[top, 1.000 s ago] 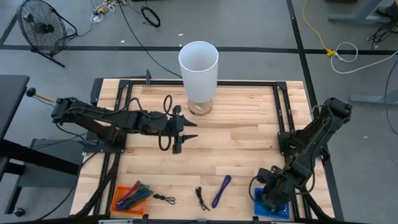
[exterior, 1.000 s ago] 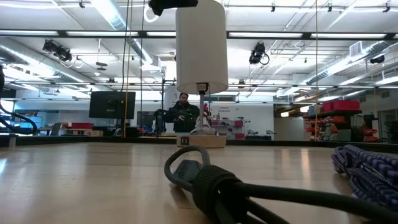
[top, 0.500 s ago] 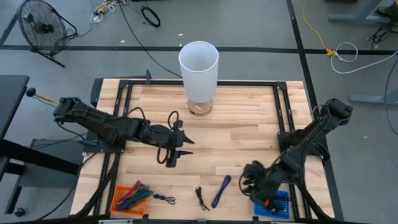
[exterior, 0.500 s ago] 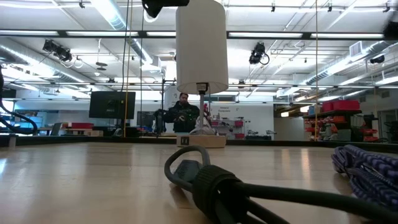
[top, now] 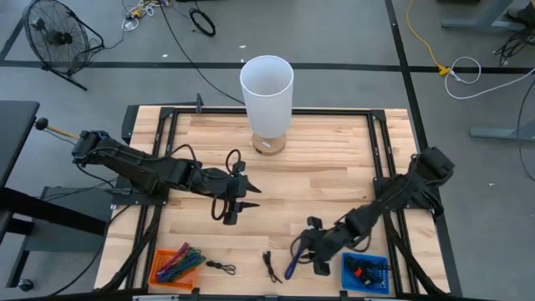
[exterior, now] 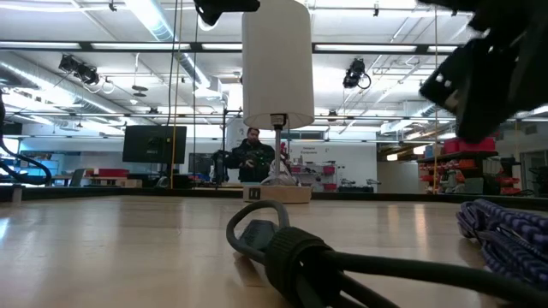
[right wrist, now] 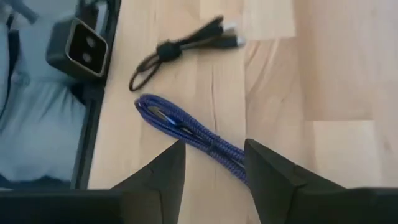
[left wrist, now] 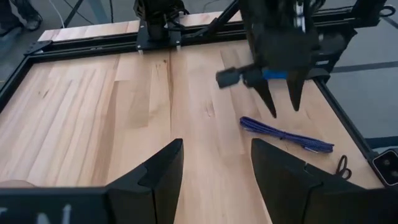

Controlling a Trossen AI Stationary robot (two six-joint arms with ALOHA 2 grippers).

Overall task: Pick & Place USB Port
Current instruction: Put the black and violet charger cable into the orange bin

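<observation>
With the right tool (top: 316, 255) spread just right of the blue cable (top: 296, 256) at lower centre of the high view, it should straddle the bundle mid-length before pinching, while the left tool (top: 241, 198) waits spread mid-counter

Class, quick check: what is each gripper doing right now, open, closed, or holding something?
Left gripper: open, holding nothing, above the bare wooden table.
Right gripper: open, holding nothing, over the blue braided cable.

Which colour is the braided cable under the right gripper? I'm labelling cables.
Blue-purple braided cable, clearest in the right wrist view.
</observation>
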